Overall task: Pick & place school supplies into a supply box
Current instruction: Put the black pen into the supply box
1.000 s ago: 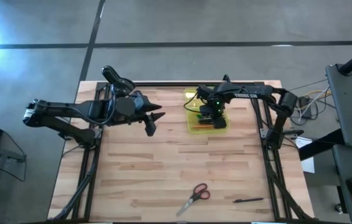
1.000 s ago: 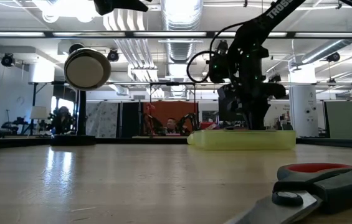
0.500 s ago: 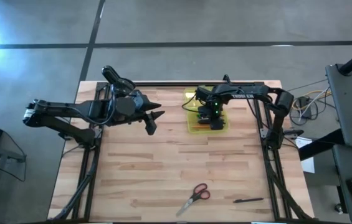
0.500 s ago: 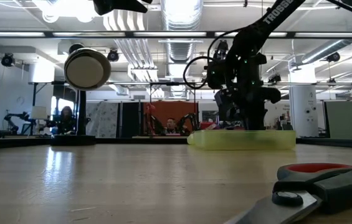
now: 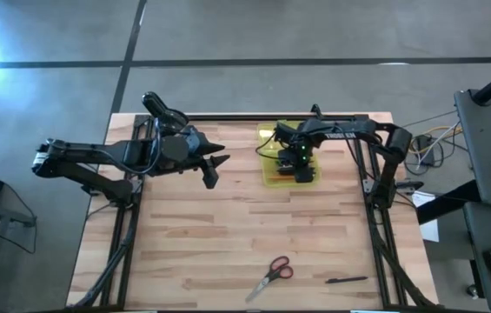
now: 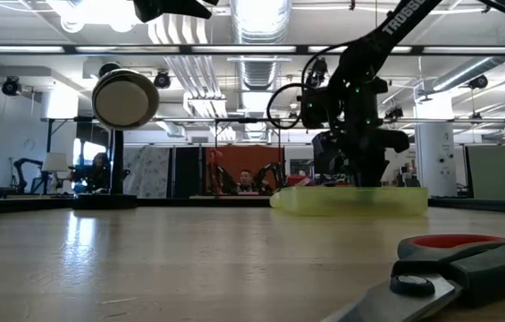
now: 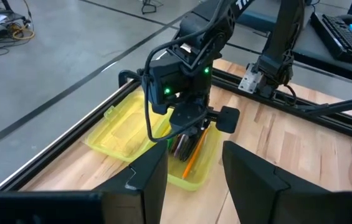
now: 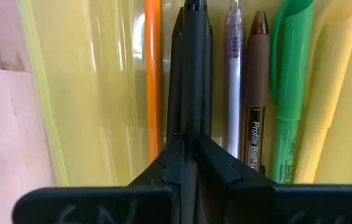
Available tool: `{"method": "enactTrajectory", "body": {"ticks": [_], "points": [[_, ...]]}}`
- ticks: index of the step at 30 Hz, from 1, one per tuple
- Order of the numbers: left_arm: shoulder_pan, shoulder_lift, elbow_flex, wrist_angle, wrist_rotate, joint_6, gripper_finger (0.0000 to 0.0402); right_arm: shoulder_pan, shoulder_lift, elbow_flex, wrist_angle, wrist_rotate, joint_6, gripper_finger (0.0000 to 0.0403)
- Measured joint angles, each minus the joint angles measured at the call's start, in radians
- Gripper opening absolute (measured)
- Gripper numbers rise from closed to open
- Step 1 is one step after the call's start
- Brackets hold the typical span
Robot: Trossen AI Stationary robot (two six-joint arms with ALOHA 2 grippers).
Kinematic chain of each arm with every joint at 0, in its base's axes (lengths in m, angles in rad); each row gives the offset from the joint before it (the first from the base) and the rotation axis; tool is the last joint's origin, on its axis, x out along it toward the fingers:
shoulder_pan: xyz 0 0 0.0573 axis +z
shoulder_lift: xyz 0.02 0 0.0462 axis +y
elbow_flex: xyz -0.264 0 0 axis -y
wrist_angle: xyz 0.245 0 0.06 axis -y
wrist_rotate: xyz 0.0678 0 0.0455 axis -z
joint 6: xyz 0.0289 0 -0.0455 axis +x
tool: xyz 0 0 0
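Note:
The yellow-green supply box (image 5: 268, 178) lies open at the table's far middle, its lid (image 7: 123, 134) flat beside it. In it lie an orange pencil (image 8: 152, 74), a clear pen (image 8: 236, 74), a brown pen (image 8: 258, 93), a green pen (image 8: 288, 93) and a yellow pen (image 8: 325, 99). My right gripper (image 5: 298, 168) is shut and points down into the box. A black pen's end (image 8: 194, 4) shows just past its fingertips. My left gripper (image 5: 219, 163) hangs open and empty to the box's left. Red-handled scissors (image 5: 271, 273) and a black pen (image 5: 347, 280) lie near the front edge. My right gripper's shut fingers (image 8: 191, 74) reach down from above among the pens in the box, lying along them. The fingers themselves hide their tips. I cannot tell whether they touch or hold the black pen's end (image 8: 194, 4).
Bare wooden tabletop lies between the box and the scissors (image 6: 449, 264). A black frame rail (image 7: 300, 109) runs along the table's far edge behind the box. The right arm's base (image 5: 384, 165) stands at the far right.
My right gripper has stayed shut and low in the box. It has swayed a little toward the table's left and back again.

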Motion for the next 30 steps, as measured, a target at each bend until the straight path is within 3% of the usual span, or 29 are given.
{"method": "enactTrajectory", "body": {"ticks": [5,17,30], "points": [[0.000,0.000,0.000,0.000,0.000,-0.001,0.0138,0.000,-0.017,-0.001,-0.007,0.039,0.000,0.0017],[0.000,0.000,0.000,0.000,0.000,-0.001,0.0138,0.000,-0.026,-0.011,-0.090,0.064,-0.015,0.0082],[0.000,0.000,0.000,0.000,0.003,-0.001,0.0138,0.001,-0.113,0.006,-0.116,0.052,0.082,0.0068]]}}
